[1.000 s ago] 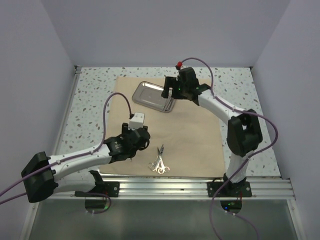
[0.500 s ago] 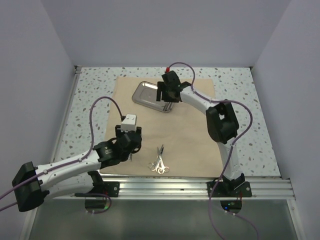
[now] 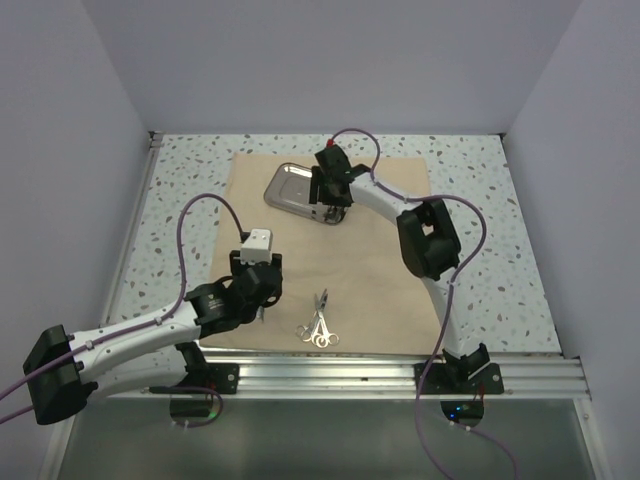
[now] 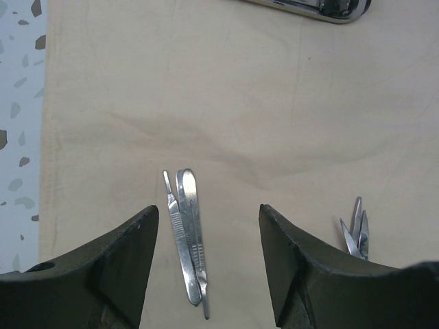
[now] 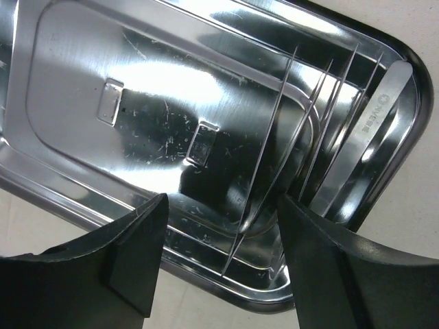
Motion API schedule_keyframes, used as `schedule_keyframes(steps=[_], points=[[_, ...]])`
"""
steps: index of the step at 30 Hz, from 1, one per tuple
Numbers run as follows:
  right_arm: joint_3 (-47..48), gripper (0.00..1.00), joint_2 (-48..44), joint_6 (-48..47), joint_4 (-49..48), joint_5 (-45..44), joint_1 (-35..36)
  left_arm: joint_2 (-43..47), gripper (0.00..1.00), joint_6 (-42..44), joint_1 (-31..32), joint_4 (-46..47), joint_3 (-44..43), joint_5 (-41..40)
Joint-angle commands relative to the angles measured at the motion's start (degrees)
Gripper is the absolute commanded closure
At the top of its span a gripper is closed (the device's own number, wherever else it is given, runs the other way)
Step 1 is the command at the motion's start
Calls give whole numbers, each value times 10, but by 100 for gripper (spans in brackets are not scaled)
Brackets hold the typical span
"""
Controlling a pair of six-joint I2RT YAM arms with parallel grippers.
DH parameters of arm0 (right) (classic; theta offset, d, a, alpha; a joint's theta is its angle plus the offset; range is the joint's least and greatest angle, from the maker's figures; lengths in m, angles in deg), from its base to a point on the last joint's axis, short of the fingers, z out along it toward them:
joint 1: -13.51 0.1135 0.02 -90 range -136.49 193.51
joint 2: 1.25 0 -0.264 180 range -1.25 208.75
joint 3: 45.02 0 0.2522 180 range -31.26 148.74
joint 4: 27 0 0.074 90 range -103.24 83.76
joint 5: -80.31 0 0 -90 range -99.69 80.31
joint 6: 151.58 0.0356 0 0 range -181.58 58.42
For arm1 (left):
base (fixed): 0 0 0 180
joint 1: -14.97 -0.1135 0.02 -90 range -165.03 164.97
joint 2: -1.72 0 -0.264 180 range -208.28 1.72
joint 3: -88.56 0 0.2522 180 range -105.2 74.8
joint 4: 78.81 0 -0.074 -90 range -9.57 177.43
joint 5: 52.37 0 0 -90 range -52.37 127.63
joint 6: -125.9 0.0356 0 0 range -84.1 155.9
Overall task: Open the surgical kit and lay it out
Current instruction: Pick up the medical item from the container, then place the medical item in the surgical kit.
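The beige cloth wrap (image 3: 380,270) lies spread flat on the table. The shiny steel tray (image 3: 290,188) sits at its back edge. In the right wrist view the tray (image 5: 137,82) holds several thin tweezers (image 5: 370,116) leaning at its right end. My right gripper (image 3: 328,205) (image 5: 221,205) is open and empty, just above the tray's near rim. My left gripper (image 3: 260,298) (image 4: 208,219) is open and empty, well above two silver scalpel handles (image 4: 186,240) that lie side by side on the cloth between its fingers. Silver scissors (image 3: 318,325) (image 4: 357,233) lie to its right.
The speckled tabletop (image 3: 180,200) shows around the cloth. Grey walls close in the left, back and right. An aluminium rail (image 3: 400,378) with both arm bases runs along the near edge.
My right gripper has moved left and down onto the tray's right end. My left arm drew back to the left a second ago and has stayed still since.
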Motion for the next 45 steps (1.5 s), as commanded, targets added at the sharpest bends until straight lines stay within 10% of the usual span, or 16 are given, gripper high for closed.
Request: schedule_keyframes(steps=[1, 13, 28, 45], points=[[22, 32, 13, 9, 18, -29, 2, 5, 36, -15, -2, 18, 6, -22], [67, 100, 61, 2, 49, -67, 1, 11, 36, -16, -2, 16, 7, -21], [-7, 100, -142, -34, -13, -98, 2, 1, 37, -15, -2, 16, 5, -26], [-618, 100, -672, 48, -23, -150, 2, 8, 38, -5, -2, 27, 10, -10]])
